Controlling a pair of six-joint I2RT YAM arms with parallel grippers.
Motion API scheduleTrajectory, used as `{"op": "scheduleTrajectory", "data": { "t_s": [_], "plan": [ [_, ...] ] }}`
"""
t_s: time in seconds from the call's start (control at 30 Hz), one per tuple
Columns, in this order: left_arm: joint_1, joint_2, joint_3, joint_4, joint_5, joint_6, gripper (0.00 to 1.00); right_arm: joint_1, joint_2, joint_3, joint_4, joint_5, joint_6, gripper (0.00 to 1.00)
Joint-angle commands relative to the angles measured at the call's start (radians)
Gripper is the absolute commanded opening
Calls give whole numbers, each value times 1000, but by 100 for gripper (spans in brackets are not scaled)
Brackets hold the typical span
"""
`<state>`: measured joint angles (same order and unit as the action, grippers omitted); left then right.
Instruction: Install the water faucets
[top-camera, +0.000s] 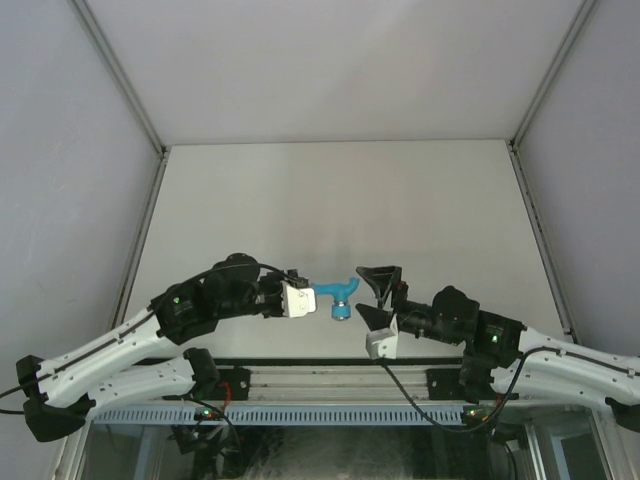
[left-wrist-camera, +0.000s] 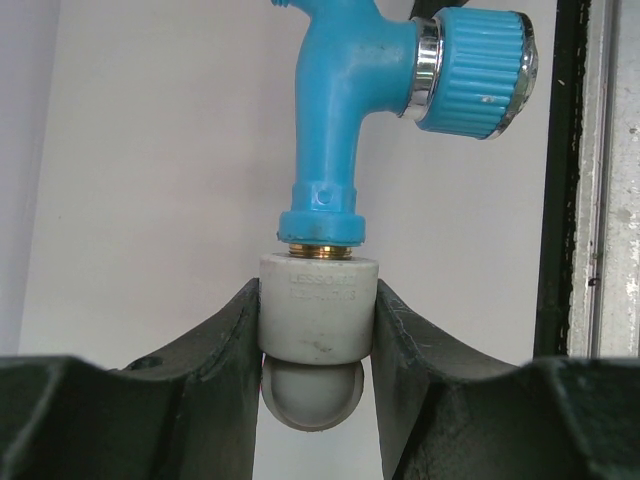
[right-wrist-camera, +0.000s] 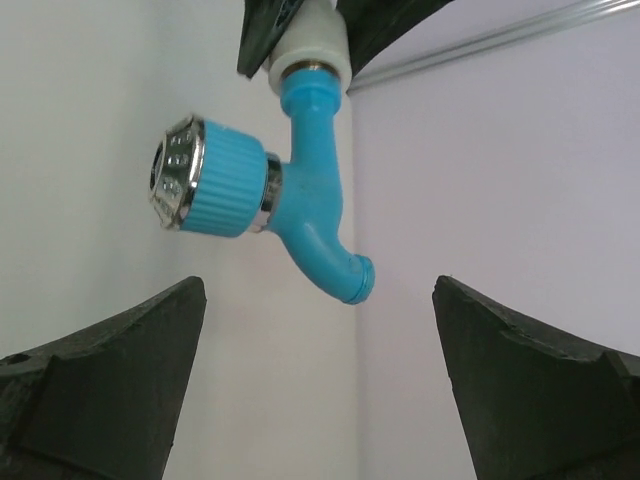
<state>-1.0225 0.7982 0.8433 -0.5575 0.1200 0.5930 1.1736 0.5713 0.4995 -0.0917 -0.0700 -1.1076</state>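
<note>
The bright blue faucet (top-camera: 335, 295) hangs in the air between my grippers, its brass threaded end seated in a small white-grey pipe fitting (top-camera: 298, 300). My left gripper (top-camera: 300, 300) is shut on that fitting. In the left wrist view the fitting (left-wrist-camera: 318, 305) sits clamped between the left gripper's (left-wrist-camera: 318, 300) two fingers, with the faucet (left-wrist-camera: 335, 130) standing straight out of it. My right gripper (top-camera: 372, 296) is open, just right of the faucet and not touching it. In the right wrist view the faucet (right-wrist-camera: 310, 210) hangs beyond the right gripper (right-wrist-camera: 318, 300), ribbed handle to the left, spout down-right.
The grey table (top-camera: 340, 200) lies inside white enclosure walls. An aluminium rail (top-camera: 330, 380) with cables runs along the near edge, between the arm bases. The rail also shows in the left wrist view (left-wrist-camera: 600, 200) at the right.
</note>
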Motion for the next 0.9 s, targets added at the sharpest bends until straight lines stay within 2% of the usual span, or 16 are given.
{"op": "scheduleTrajectory", "data": {
  "t_s": [0.0, 0.2, 0.47, 0.53, 0.63, 0.87],
  "plan": [
    [3, -9, 39, 28, 40, -15, 0, 60, 10, 0, 19, 213, -189, 93],
    [3, -4, 48, 24, 53, -18, 0, 124, 45, -21, 136, 209, -268, 82],
    [2, -9, 48, 22, 55, -23, 0, 144, 124, -21, 167, 108, -228, 75],
    [2, -11, 48, 22, 56, -25, 0, 147, 129, -21, 183, 99, -189, 70],
    [2, -8, 48, 22, 54, -27, 0, 146, 100, -19, 203, 66, -73, 54],
    [3, 11, 43, 45, 59, -27, 0, 147, 33, -15, 172, -9, 98, 28]
  ]
}}
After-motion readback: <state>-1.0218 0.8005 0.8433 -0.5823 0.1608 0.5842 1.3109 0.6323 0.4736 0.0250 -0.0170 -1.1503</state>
